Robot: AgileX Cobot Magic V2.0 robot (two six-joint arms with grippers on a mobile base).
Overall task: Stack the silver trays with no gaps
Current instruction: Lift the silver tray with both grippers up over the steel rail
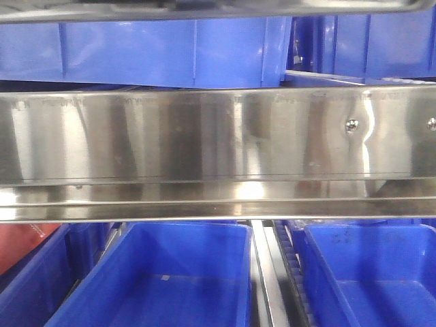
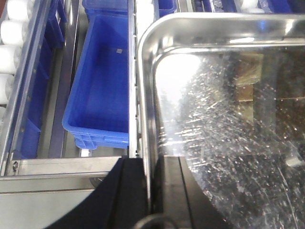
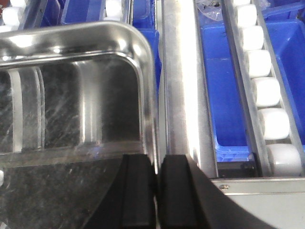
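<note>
One tray [image 2: 228,143] in view: shiny steel, rounded corners, thin rolled rim, floor heavily scratched. Pos.: over the bench [image 2: 52,167] by its near edge, held at both ends. Cannot tell whether a 2nd tray is nested in or under it.

Left hand [image 2: 147,167]: pressed onto the tray's left side wall, one of its black fingers [image 2: 174,191] inside the pan and the other outside. Rim runs up btwn them.

Right hand [image 3: 156,164]: same grip on the tray's [image 3: 71,119] right side wall. Fingers [image 3: 138,191] nearly together, w/ only the thin wall btwn them.

Bench contents, left-wrist view: a blue bin [image 2: 102,81] just beside the tray's left wall, lower down, lying lengthwise toward the far edge. White rollers [image 2: 14,28] run along the left edge.

Right-wrist view: a steel strip [image 3: 183,86] runs toward the far edge beside the tray's right wall. Beyond it is another blue bin [image 3: 228,95], then a row of white rollers [image 3: 267,90] toward the right edge.

Front view: a long steel rail [image 1: 218,136] crosses the full width, w/ a screw head [image 1: 352,125] near its right end. Blue bins stand above it [image 1: 163,51] and below it [image 1: 163,286]. Red item [image 1: 20,242] at lower left, too little shown to ID. Grey metal strip [image 1: 204,8] along the top; it belongs to the held tray.
</note>
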